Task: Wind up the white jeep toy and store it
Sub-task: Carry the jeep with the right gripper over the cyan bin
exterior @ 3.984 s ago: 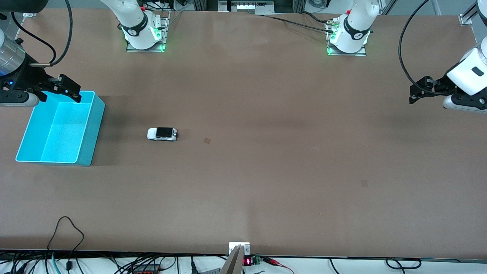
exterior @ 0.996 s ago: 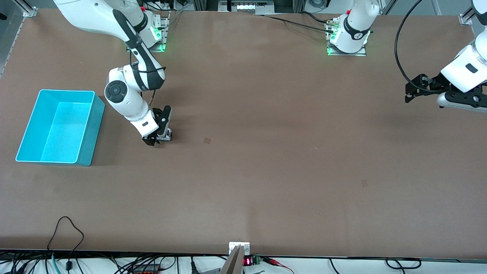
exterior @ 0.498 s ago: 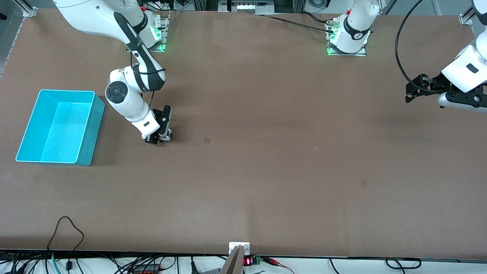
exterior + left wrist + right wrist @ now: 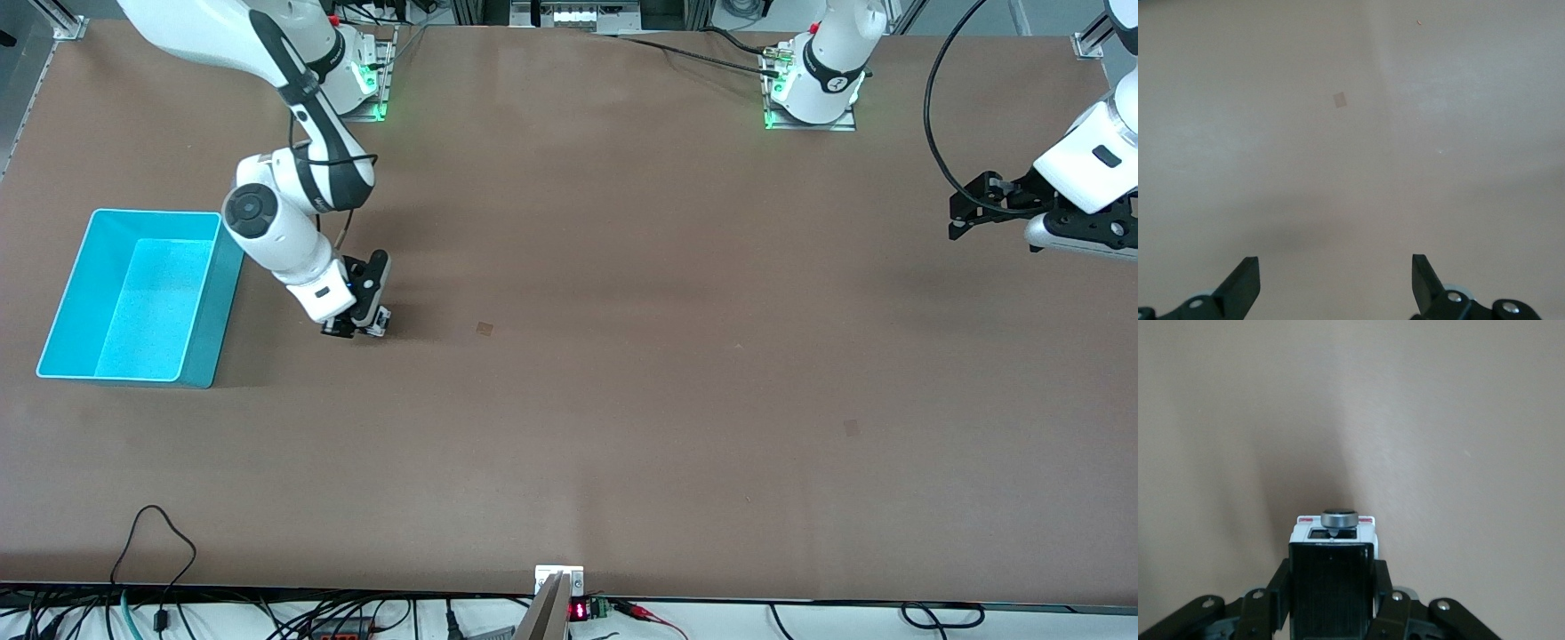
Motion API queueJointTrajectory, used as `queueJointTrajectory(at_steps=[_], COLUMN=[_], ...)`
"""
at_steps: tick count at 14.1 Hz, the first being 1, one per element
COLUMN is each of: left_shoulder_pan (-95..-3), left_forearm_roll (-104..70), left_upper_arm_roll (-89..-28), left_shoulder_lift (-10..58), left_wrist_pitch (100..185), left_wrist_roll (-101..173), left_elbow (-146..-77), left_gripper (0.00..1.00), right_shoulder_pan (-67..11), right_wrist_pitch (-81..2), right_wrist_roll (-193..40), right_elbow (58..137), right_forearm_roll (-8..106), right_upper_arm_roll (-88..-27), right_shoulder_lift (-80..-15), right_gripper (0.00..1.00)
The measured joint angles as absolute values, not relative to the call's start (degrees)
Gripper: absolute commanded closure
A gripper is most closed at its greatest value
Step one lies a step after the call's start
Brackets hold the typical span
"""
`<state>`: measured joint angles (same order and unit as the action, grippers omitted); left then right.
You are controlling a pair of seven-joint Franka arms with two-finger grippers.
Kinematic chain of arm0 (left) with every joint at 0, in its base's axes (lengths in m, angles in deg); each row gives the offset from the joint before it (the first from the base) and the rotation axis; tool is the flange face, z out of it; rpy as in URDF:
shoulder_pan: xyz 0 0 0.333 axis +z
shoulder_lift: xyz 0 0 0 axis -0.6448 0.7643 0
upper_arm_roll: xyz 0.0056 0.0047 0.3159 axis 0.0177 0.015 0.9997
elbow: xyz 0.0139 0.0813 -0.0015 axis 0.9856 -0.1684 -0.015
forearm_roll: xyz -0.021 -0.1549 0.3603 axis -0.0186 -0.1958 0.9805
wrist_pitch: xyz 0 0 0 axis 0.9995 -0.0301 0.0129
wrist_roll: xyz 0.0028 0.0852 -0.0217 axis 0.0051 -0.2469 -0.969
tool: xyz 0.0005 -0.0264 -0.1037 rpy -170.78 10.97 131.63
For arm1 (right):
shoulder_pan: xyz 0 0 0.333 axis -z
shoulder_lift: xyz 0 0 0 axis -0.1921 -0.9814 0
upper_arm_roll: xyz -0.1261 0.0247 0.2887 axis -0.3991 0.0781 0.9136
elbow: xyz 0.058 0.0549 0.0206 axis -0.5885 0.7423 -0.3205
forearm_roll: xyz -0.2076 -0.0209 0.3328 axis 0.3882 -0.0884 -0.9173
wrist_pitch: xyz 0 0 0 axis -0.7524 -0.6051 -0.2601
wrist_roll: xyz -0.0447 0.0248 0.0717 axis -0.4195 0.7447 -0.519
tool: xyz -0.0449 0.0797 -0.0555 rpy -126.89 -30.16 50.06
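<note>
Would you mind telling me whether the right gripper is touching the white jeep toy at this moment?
Touching. In the right wrist view the right gripper has a finger pressed against each side of the white jeep toy, with no gap showing.

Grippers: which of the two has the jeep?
The right gripper, beside the cyan bin: its fingers are shut on the white jeep toy. The left gripper waits open with nothing in it at the left arm's end of the table.

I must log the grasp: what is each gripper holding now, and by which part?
The right gripper holds the white jeep toy by its two sides, fingers against the body. The left gripper is open and holds nothing.
</note>
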<state>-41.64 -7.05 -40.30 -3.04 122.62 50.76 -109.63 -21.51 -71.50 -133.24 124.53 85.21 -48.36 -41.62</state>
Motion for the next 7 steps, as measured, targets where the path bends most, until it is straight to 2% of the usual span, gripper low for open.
queueJointTrajectory(at_steps=[4,7], left_shoulder_pan=[-41.66,-41.68], left_forearm_roll=[-7.05,-7.05], left_upper_arm_roll=[-40.31,-40.32], left_shoulder_lift=[-3.04,-3.04], left_wrist_pitch=[122.62,122.62], left_wrist_roll=[50.76,50.76], left_elbow=[-109.61,-109.6], left_gripper=[0.0,0.0], right_shoulder_pan=[-15.36,-11.3], right_wrist_pitch=[-59.54,-55.9], right_wrist_roll=[-126.54,-118.68], right_elbow=[117.16,114.11], right_forearm_roll=[85.05,85.04], right_upper_arm_roll=[-48.74,-49.07], right_shoulder_lift=[-39.98,-39.12], right_gripper=[1.0,1.0])
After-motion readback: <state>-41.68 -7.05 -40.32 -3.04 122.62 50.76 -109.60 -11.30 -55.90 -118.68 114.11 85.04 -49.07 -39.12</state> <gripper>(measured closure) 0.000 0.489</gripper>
